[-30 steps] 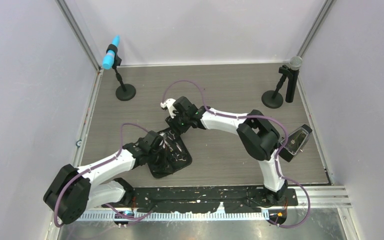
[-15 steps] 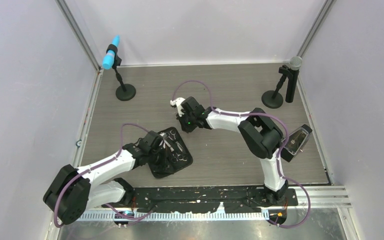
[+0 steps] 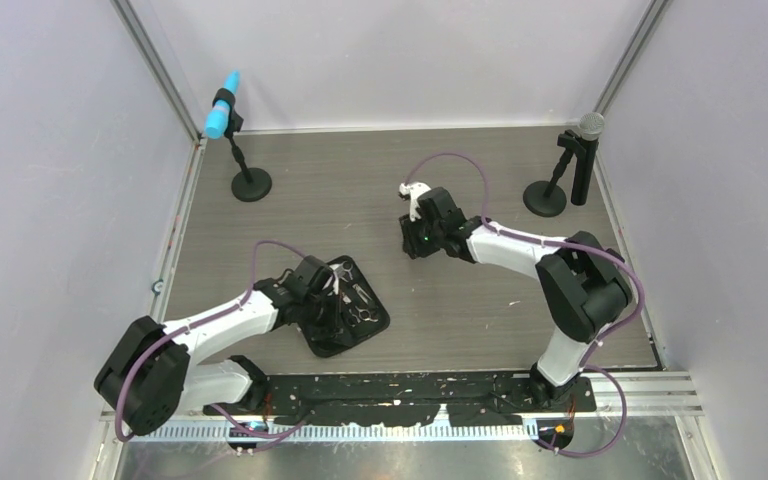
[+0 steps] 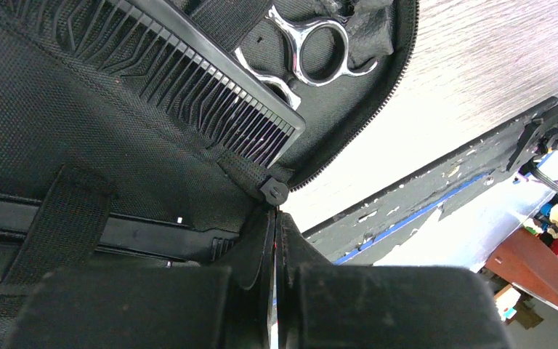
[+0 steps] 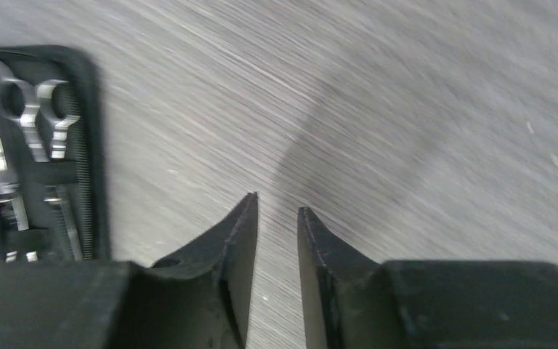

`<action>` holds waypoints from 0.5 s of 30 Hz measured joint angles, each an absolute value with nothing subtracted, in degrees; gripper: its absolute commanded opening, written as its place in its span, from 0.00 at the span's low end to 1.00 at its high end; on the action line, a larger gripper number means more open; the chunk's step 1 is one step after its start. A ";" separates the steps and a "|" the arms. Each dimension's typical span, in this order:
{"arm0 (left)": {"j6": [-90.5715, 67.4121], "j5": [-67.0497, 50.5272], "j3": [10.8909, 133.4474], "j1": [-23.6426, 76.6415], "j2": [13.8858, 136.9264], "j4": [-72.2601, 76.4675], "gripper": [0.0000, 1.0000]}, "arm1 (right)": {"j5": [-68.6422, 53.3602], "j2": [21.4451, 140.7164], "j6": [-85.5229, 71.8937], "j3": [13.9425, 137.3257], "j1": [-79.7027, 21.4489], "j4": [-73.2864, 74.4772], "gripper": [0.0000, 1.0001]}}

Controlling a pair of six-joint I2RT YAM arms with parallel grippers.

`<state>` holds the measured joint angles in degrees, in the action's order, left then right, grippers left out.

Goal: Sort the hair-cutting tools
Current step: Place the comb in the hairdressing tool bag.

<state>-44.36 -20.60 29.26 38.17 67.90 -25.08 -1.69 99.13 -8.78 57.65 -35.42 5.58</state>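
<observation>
The black zip case lies open on the table at front left. Inside it, in the left wrist view, are a long black comb and silver scissors with ring handles. My left gripper is shut, its tips at the case's near rim by the zip pull; from above it sits over the case's left half. My right gripper hovers over bare table to the right of the case, jaws a little apart with nothing between them. Two scissor handles show in its view.
A blue-headed microphone on a round base stands at back left. A grey-headed microphone with its base stands at back right. Walls close in the table on three sides. A black strip runs along the near edge.
My right arm has pulled away from the case to the right, over bare table, its jaws closing and then parting slightly. The left gripper and the case have shifted slightly right.
</observation>
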 measured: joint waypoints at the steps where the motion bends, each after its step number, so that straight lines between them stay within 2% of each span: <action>1: -44.29 -20.60 29.26 38.28 67.90 -25.32 0.00 | -3.90 98.74 -8.03 58.30 -35.73 5.23 0.44; 4: -44.34 -20.60 29.23 38.35 67.88 -25.43 0.00 | -10.50 99.72 -6.55 62.46 -36.73 4.60 0.47; 9: -44.80 -20.60 29.02 38.35 67.81 -25.15 0.00 | -16.64 106.26 -5.87 71.57 -39.11 3.03 0.47; 15: -44.99 -20.60 28.69 38.35 67.79 -24.91 0.00 | -19.57 114.85 -6.72 76.71 -42.98 2.79 0.41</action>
